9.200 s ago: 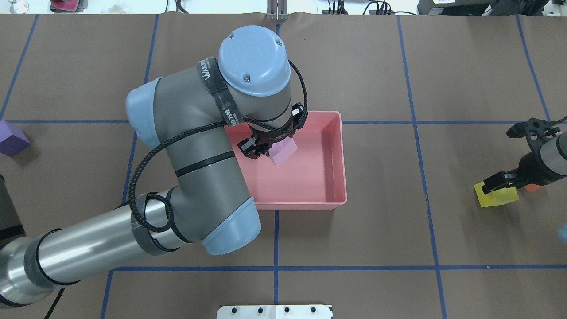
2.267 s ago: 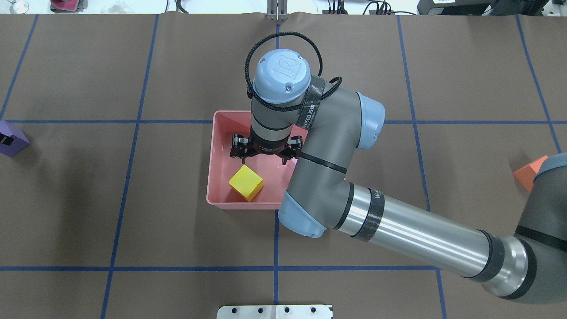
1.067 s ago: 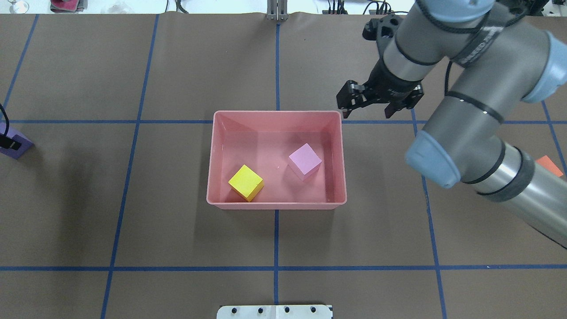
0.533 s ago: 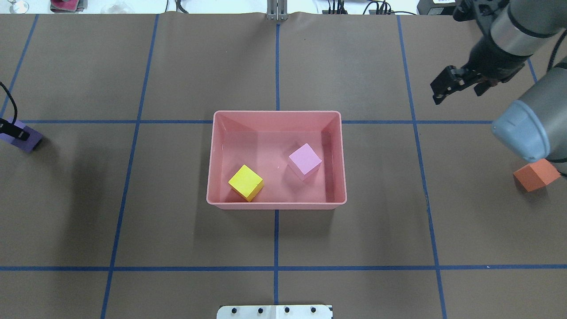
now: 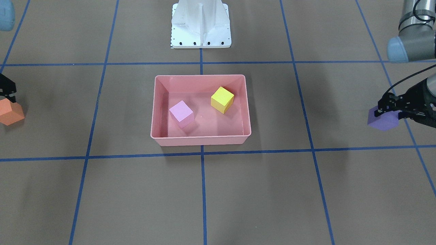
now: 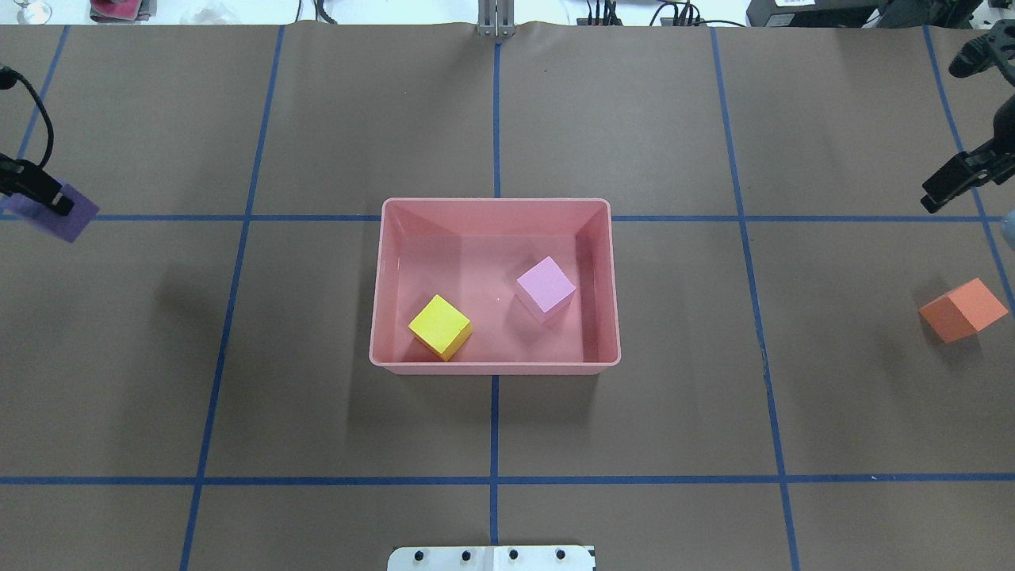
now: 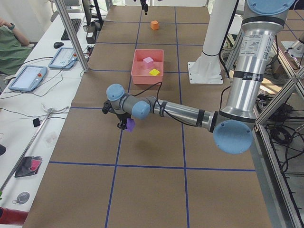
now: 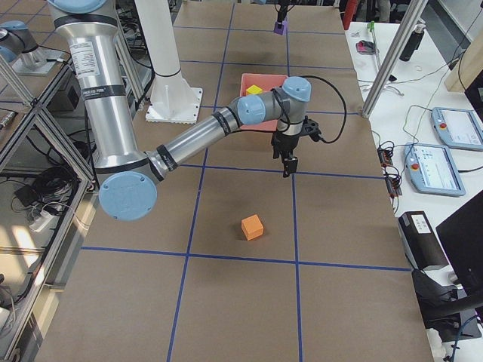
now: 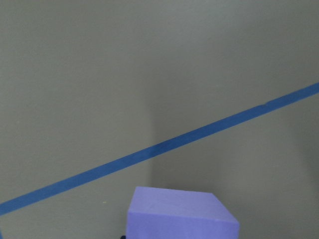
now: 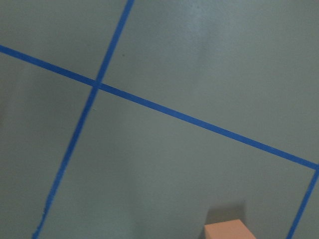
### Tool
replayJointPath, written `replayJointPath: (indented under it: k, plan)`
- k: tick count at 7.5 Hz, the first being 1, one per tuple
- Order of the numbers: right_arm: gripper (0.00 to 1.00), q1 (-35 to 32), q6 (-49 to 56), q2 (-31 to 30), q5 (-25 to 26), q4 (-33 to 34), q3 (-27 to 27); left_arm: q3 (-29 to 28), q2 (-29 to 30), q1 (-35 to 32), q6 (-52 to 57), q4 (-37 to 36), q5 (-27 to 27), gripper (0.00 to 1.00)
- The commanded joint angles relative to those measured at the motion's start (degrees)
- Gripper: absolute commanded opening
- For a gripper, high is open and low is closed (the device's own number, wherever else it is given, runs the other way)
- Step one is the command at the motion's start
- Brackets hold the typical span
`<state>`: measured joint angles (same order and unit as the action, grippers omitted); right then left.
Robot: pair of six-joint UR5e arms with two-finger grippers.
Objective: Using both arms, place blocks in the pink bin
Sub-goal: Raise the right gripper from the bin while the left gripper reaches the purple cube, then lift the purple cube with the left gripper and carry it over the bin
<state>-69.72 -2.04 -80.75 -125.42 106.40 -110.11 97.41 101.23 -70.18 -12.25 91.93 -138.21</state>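
Note:
The pink bin stands mid-table and holds the yellow block and the light pink block. My left gripper is shut on the purple block and holds it above the table at the far left. It also shows in the front view and the left wrist view. The orange block lies on the table at the far right. My right gripper hangs beyond it, empty, its one visible finger splayed wide. The bin also shows in the front view.
Brown paper with a blue tape grid covers the table. The white robot base stands at the near edge. Desks with tablets and cables line the far side.
My left gripper has lifted the purple block and carried it a little toward the bin. My right arm has swung further out to the right edge, uncovering the orange block.

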Motion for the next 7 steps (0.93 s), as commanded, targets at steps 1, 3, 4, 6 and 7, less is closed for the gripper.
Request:
replayJointPath:
  k: [1, 3, 4, 6, 7]
  plan:
    - [0.99, -1.29, 3.35, -5.89, -0.09, -12.8, 7.14, 11.9, 9.46, -0.13, -0.75, -24.94, 0.31, 0.0]
    - [0.99, -1.29, 4.67, -7.83, -0.35, -24.01, 15.24, 13.07, 18.96, 0.65, -10.78, -32.24, 0.32, 0.0]
    - [0.99, -1.29, 4.5, -7.93, -1.48, -23.79, 15.1, 13.07, 22.66, 3.45, -17.56, -32.42, 0.31, 0.0]
    - [0.99, -1.2, 3.71, -8.63, -5.96, -23.7, 15.27, 12.81, 29.17, 9.76, -29.6, -32.34, 0.84, 0.0]
    - [0.99, -1.03, 3.71, -10.81, -5.89, -24.22, 15.1, 12.55, 32.51, 13.54, -36.02, -32.34, 1.28, 0.0]
